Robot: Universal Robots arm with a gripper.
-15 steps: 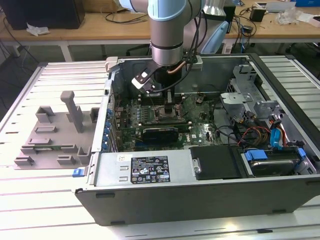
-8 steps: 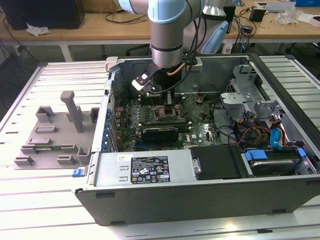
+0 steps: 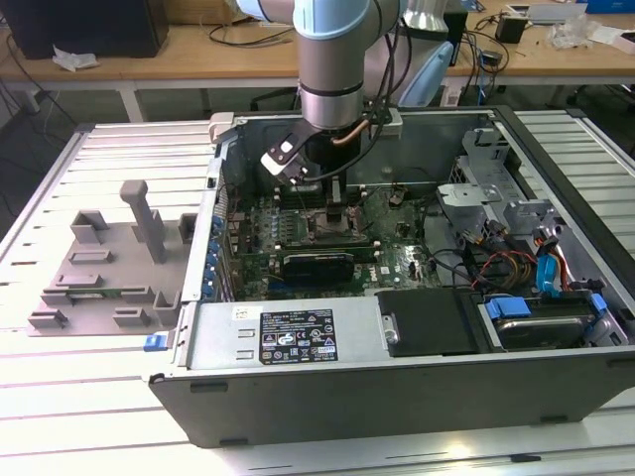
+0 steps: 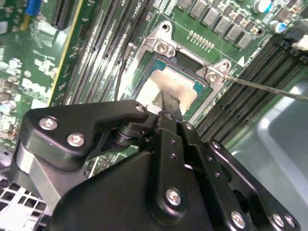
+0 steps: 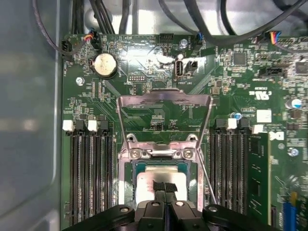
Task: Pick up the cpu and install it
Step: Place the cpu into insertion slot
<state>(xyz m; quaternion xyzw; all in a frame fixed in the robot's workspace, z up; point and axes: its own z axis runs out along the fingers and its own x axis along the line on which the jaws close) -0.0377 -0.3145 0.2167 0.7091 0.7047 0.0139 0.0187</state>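
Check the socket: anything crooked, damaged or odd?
Nothing stands out. The cpu lies square in the socket, edges parallel to its frame. The load plate is flipped open and the lever is swung aside. The gripper has its tips on the cpu's top, near its middle.

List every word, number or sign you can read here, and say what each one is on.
Sticker on the computer case, exterior view: dense print and symbols, too small to read.
White label on the circuit board, first wrist view: too small to read.
White markings across the circuit board: one reads "DELL", the rest are too small to read.
Nothing else can be quoted.
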